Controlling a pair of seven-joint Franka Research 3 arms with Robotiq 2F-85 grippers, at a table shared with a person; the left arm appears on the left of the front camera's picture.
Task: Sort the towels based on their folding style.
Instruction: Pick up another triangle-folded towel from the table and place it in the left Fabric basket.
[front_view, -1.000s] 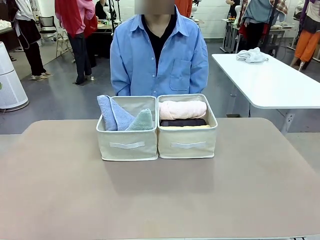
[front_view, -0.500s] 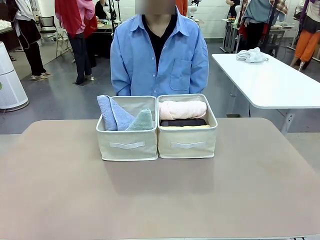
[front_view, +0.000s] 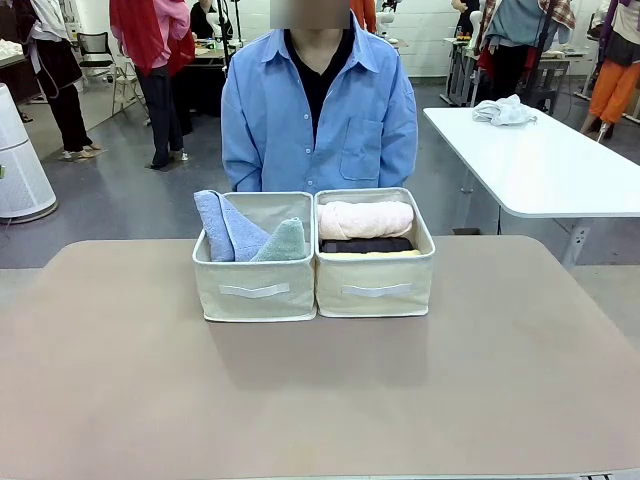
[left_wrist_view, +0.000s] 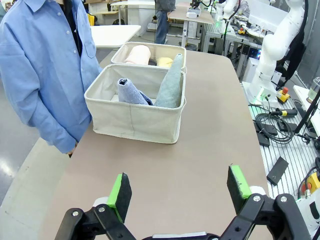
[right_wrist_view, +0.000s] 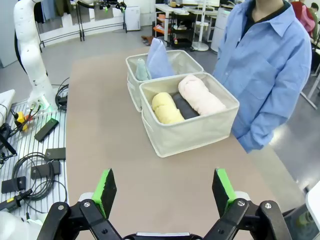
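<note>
Towels look sorted, but we count only five

We see both bins side by side at the table's far middle, in front of the person (front_view: 318, 100). From the front, the bin at nine o'clock (front_view: 255, 290) holds the blue cone (front_view: 215, 225) and the pale grey-green cone (front_view: 284, 242), leaning together. The bin at three o'clock (front_view: 375, 288) holds the pink roll (front_view: 365, 219), the dark grey roll (front_view: 366, 245) and the yellow roll (right_wrist_view: 166, 107).

Our left gripper (left_wrist_view: 179, 190) and right gripper (right_wrist_view: 162, 189) hang spread wide and empty, well back from the bins.

The risk, as we judge it, is a needless reach: a finger catching a soft bin wall would drag it, or tip a cone. A white roll we cannot make out; it may lie hidden.
</note>
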